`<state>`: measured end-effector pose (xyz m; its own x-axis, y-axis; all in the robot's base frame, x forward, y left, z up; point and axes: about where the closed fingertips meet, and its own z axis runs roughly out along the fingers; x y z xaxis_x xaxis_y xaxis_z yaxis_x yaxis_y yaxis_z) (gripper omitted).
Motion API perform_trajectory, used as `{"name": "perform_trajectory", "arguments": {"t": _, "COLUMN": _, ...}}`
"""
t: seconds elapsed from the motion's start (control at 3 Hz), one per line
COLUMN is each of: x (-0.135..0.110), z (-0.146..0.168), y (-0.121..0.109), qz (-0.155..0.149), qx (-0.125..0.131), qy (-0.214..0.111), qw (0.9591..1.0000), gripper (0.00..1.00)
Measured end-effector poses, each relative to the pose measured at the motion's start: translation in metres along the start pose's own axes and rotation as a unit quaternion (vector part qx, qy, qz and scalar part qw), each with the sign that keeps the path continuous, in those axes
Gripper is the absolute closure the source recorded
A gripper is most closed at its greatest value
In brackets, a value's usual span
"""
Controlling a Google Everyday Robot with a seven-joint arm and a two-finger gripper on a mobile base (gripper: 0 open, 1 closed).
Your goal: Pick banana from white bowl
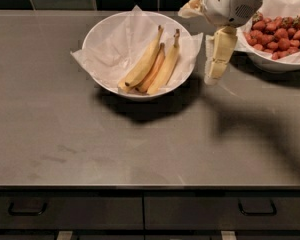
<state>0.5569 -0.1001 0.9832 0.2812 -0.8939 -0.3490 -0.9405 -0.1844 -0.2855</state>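
Banana (144, 60) is laid diagonally in the white bowl (140, 95), left of the gripper (213, 76); the gripper is fully open.

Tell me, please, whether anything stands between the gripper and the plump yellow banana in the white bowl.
The gripper hangs right of the paper-lined white bowl; its rim and two slimmer orange-tinted bananas lie between gripper and plump yellow banana. Nothing covers it from above.

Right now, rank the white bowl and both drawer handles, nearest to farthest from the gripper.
The gripper hangs right of the bowl.
1. white bowl, just left.
2. right drawer handle, below.
3. left drawer handle, far lower left.
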Motion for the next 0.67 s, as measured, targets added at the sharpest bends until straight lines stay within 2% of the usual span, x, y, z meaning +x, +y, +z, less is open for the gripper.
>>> {"name": "perform_trajectory", "arguments": {"t": 0.33, "x": -0.019, "z": 0.028, "y": -0.045, "qz": -0.074, "qx": -0.021, "qy": -0.031, "qw": 0.9966, "gripper": 0.00}}
{"name": "perform_trajectory", "arguments": {"t": 0.67, "x": -0.039, "z": 0.049, "y": -0.079, "qz": -0.124, "qx": -0.021, "qy": -0.054, "qw": 0.9905, "gripper": 0.00}}
